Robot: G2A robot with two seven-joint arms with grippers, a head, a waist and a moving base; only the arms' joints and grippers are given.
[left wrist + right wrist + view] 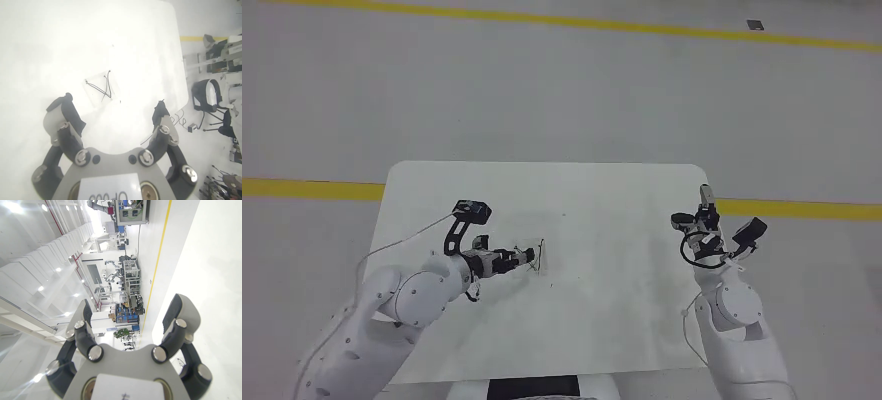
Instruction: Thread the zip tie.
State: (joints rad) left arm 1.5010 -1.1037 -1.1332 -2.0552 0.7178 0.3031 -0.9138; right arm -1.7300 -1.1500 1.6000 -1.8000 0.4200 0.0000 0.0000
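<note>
While left gripper [114,100] gapes, zip ties [98,89] lie just ahead.

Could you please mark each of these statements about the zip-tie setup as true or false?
1. The left pincer is open. True.
2. The right pincer is shut on a zip tie. False: it is open with nothing between its fingers, by the edge of the table.
3. The zip ties lie on the table ahead of the left pincer, apart from its fingers. True.
4. The zip ties lie side by side without crossing. False: the thin black ties cross one another.
</note>
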